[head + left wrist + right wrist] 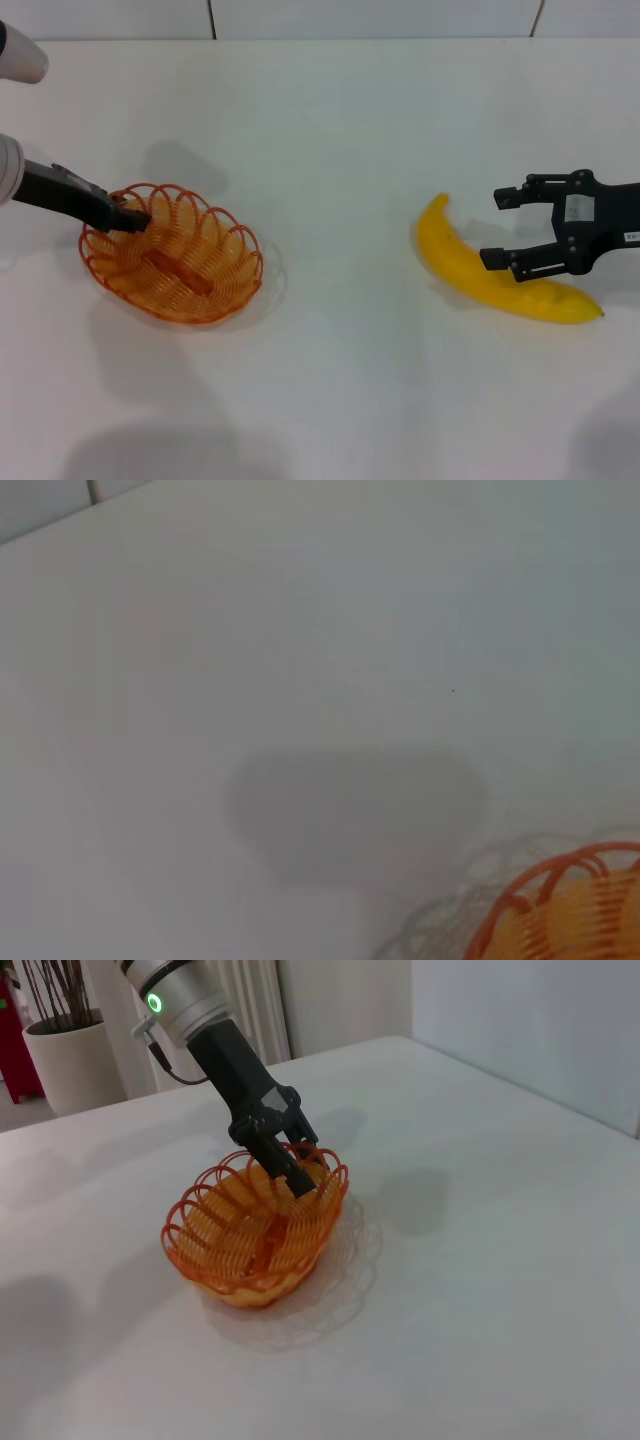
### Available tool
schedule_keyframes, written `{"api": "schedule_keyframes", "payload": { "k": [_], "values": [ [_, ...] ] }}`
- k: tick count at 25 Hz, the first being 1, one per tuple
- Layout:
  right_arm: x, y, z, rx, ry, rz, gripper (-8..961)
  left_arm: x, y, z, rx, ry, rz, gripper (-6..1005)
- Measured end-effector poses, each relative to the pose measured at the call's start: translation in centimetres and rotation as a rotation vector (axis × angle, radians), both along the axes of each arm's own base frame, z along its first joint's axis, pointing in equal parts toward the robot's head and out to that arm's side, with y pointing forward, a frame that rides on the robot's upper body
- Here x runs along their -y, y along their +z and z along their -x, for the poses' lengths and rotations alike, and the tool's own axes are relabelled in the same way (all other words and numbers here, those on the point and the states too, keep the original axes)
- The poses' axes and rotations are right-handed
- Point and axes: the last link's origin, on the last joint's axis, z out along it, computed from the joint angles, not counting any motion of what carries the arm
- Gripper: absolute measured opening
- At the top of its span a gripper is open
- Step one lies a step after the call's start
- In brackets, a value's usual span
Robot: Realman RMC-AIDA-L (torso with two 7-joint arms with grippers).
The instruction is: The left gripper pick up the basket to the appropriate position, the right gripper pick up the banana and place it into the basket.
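The orange wire basket [225,300] sits at the left of the white table. My left gripper [133,217] is closing on its far-left rim. In the right wrist view the left gripper [297,1174] has its fingers about the rim of the basket [190,1255], and the wire shadow lies offset beneath it, but the basket rests on the table. A corner of the basket [560,885] shows in the left wrist view. The yellow banana [455,258] lies on the table at the right. My right gripper [497,228] is open above its middle, one finger overlapping it, holding nothing.
The white table [340,150] stretches between basket and banana. Its far edge meets a wall at the back. A potted plant [62,1060] stands beyond the table in the right wrist view.
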Motion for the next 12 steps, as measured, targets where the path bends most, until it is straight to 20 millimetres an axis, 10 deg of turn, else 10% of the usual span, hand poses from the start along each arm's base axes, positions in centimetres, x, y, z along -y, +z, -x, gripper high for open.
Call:
{"api": "schedule_keyframes", "payload": {
  "k": [12],
  "values": [
    [-0.18, -0.10, -0.24, 0.007, -0.011, -0.012, 893, -0.21, 0.18, -0.10, 0.001, 0.006, -0.015, 259]
  ]
}}
